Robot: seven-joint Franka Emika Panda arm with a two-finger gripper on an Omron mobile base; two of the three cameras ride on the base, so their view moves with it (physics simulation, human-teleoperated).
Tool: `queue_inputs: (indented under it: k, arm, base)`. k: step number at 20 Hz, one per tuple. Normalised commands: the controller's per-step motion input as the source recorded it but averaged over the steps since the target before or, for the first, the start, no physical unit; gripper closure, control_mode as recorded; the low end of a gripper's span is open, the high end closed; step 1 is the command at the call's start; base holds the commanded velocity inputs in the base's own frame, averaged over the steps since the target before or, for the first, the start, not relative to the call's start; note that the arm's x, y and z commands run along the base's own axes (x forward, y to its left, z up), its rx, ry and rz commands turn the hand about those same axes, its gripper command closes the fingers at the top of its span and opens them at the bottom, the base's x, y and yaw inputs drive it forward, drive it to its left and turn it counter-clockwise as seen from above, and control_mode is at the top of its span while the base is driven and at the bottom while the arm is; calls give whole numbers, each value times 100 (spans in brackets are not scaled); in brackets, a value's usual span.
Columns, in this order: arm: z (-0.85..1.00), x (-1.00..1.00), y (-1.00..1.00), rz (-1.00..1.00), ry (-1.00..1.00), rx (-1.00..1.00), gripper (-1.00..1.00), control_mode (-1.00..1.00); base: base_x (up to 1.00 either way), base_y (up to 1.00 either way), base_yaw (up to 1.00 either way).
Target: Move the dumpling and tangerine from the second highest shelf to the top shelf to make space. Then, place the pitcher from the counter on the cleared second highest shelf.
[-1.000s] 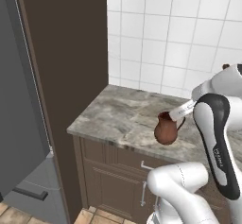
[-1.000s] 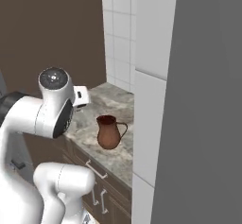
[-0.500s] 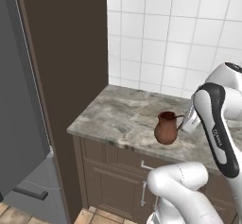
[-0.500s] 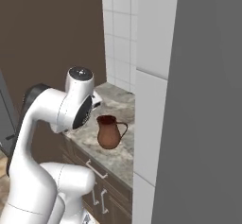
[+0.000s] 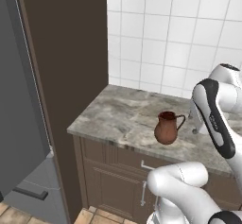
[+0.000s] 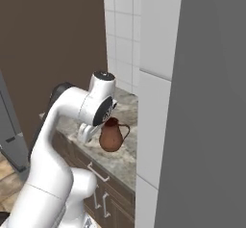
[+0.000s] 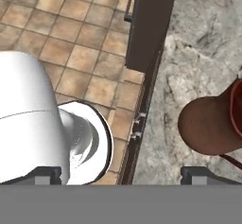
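Note:
The reddish-brown pitcher stands upright on the marbled counter near its front edge, handle toward the wall. In the right base view the pitcher has my gripper hanging just to its left, pointing down. In the hand view the gripper is open, nothing between its fingertips, and the pitcher lies off to the right, beside the gap, over the counter edge. The dumpling, tangerine and both shelves are out of view.
A tall dark brown panel rises at the counter's left end, and a grey fridge door beyond it. A large grey fridge door blocks the right of the right base view. White tiled wall behind; tiled floor below.
The arm has swung toward the pitcher and the hand has come down beside it. The jaws have stayed open. The pitcher has not moved.

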Motion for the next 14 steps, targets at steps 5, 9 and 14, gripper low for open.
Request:
queue_inputs:
  k: [5,9,14]
  arm:
    - [-24,39,-33,6,-6,0,-100,-100]
    - [-1,36,-23,2,-7,3,-100,-100]
    - [0,39,-14,5,-4,3,-100,-100]
  base:
    - [0,0,0]
    - [0,0,0]
    - [0,0,0]
